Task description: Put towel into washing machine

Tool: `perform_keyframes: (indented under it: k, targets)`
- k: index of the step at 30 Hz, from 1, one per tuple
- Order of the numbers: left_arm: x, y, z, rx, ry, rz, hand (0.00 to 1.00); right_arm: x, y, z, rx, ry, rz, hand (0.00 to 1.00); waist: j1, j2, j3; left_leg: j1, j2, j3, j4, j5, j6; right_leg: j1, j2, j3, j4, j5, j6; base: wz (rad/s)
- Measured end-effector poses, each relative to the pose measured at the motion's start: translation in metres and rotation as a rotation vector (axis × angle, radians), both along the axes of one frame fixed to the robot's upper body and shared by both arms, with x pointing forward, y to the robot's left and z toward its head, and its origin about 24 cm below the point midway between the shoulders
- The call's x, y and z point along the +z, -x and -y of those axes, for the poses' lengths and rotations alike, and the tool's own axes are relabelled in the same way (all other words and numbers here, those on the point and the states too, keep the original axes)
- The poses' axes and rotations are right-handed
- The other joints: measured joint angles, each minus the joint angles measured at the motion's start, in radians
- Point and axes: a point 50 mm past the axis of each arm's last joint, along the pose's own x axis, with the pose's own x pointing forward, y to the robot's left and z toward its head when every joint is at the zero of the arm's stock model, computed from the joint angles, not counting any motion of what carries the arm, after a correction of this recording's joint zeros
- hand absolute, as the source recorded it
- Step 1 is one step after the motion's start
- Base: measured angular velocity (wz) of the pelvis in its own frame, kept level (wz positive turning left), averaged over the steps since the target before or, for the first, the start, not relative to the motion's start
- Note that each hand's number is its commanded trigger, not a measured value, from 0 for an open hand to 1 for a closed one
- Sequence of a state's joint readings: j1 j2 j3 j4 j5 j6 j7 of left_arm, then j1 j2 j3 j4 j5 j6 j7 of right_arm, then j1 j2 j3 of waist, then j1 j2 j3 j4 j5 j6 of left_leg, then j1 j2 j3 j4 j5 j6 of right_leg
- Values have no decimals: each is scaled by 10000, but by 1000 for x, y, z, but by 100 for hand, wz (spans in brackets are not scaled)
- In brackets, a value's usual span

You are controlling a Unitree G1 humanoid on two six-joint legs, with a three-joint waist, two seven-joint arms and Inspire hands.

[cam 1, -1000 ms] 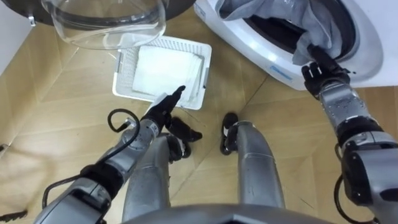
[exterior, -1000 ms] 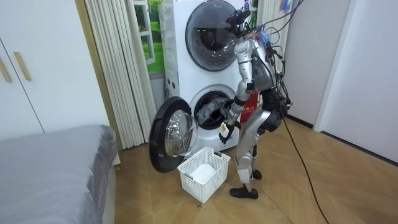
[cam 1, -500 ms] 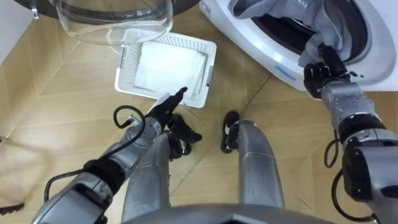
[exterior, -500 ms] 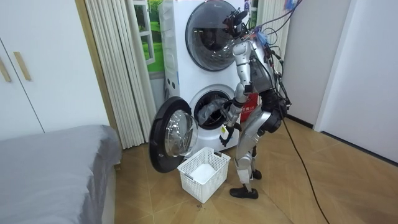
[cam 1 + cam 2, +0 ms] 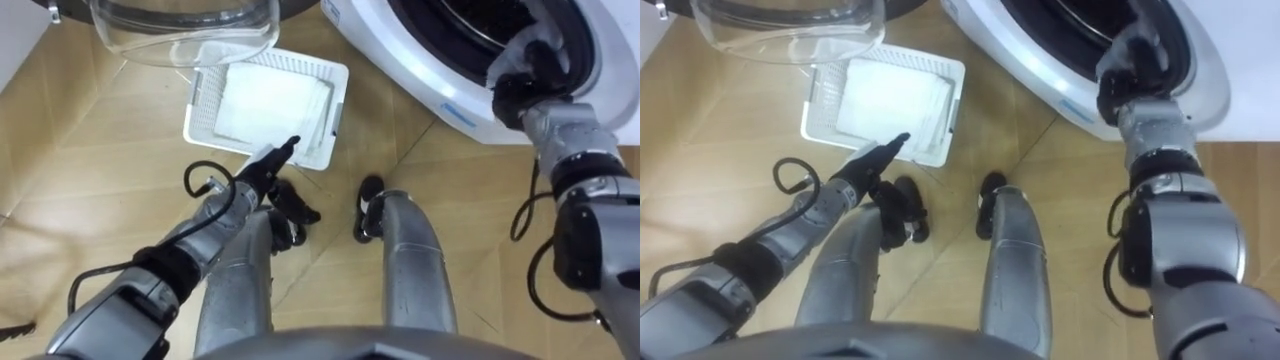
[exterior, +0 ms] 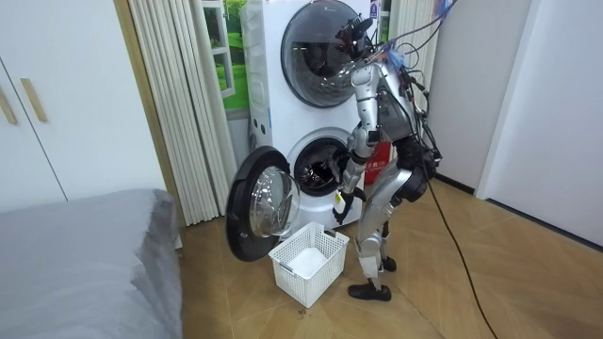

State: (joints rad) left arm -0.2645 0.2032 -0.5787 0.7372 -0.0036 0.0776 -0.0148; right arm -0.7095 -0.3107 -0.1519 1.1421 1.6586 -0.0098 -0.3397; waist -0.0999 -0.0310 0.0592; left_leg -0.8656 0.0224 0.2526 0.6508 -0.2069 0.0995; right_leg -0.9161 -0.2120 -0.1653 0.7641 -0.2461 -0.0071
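The white washing machine (image 5: 452, 100) stands at the upper right, and its round opening (image 5: 460, 22) looks dark inside. My right hand (image 5: 522, 68) reaches over the rim into that opening, and its fingers are closed on the grey towel. My left hand (image 5: 268, 167) hangs low with straight fingers, just short of the near edge of a white laundry basket (image 5: 200, 100). A folded white cloth (image 5: 270, 105) lies in the basket. In the room view I stand upright in front of the lower machine (image 6: 318, 168), beside the basket (image 6: 309, 262).
The machine's glass door (image 5: 180, 30) stands swung open over the basket's far side. A second drum (image 6: 325, 42) is stacked above. A bed (image 6: 85, 254) and curtains (image 6: 174, 104) are at the room view's left. Wooden floor (image 5: 90, 200) lies around my feet.
The grey towel that hung out of the opening has mostly gone into the drum, with part still showing at my right hand. My right hand has pushed further in over the rim. The left hand stayed still.
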Motion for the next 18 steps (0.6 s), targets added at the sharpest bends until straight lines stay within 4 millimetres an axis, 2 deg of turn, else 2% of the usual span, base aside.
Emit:
perform_keyframes:
  k: [1,2,7,13,18]
  targets:
    - [0,0,0,-68,-45,-43,0,5,-3,1,-92,-182,185,84,8,0,0,7,3,20,10,0,0,-3,-11,8,16,0,0,0]
    - [-1,2,0,-88,-39,-108,0,6,-4,0,-115,-262,246,0,15,0,0,18,5,39,10,0,0,-1,-13,11,17,0,1,-4]
    - [1,1,1,-203,-25,-27,0,12,-8,0,-102,-319,474,0,69,-5,2,-5,-25,214,16,-4,7,-175,-135,144,157,-14,12,-2]
    - [-1,4,-1,-343,-311,2,0,23,-16,-3,1,-360,809,0,79,-16,0,-127,-37,314,48,-5,38,-404,-134,205,309,-14,-16,-1]
    - [-6,11,-3,-287,-255,-293,0,21,-16,-4,67,-361,1038,0,109,-16,0,-140,-18,323,99,-12,50,-404,-132,210,301,-3,-26,0]
